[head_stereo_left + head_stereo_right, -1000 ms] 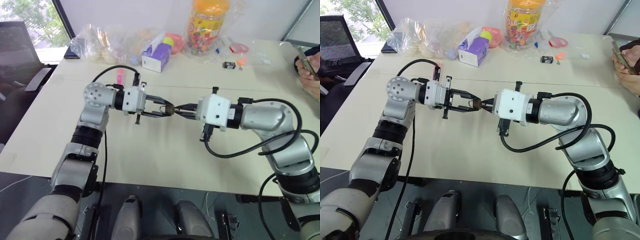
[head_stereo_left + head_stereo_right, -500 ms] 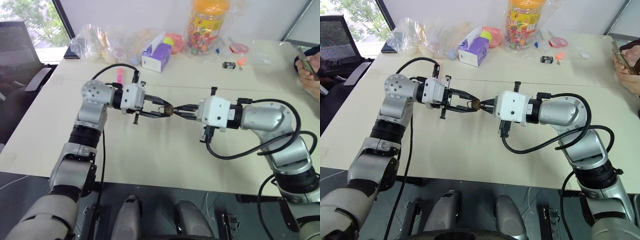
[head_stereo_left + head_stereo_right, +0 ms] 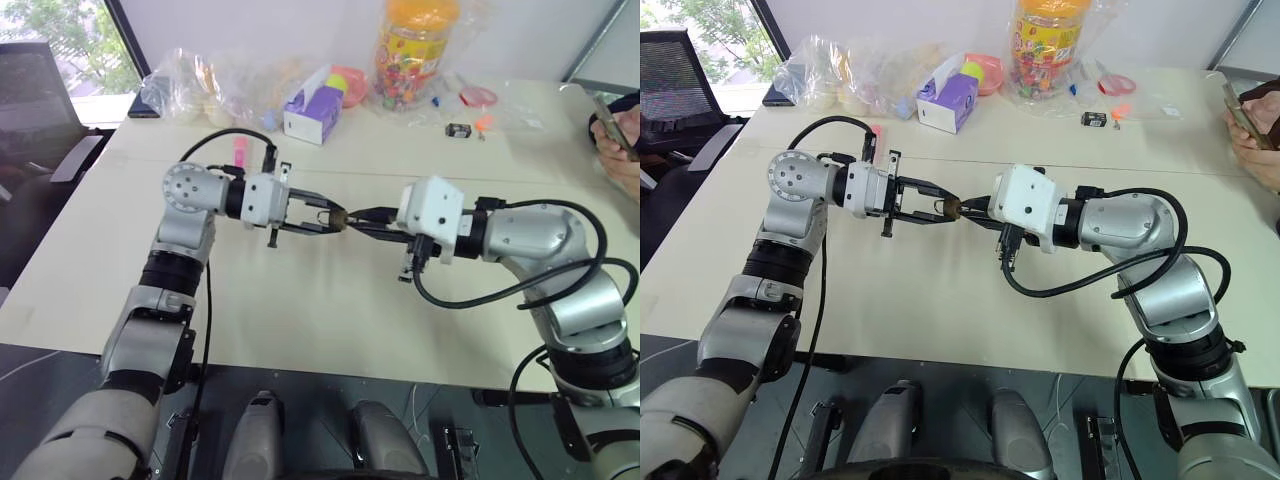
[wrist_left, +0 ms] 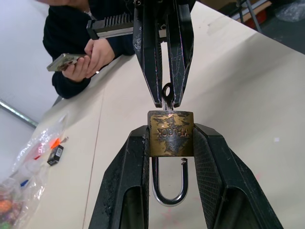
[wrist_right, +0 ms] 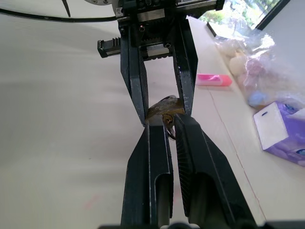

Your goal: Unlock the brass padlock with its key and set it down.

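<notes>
the left gripper (image 4: 169, 143) jaws clamp the brass padlock (image 4: 170, 134), its shackle looks sprung, the right gripper (image 4: 165, 98) jaws pinch the key (image 4: 167, 91) in it; setting down is left.

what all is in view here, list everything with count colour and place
brass padlock: 1, golden body, silvery shackle, held above the table between the two arms
key: 1, silvery, stuck in the padlock's body
table: 1, beige
candy jar: 1, clear with orange lid, far edge
tissue box: 1, purple and white, far side
plastic bags: several, clear, far left
pink object: 1, behind the left arm
small black gadget: 1, far right
office chair: 1, black, left of the table
person's hands holding a phone: right edge
left pincer: black, shut on the padlock
right pincer: black, shut on the key
</notes>
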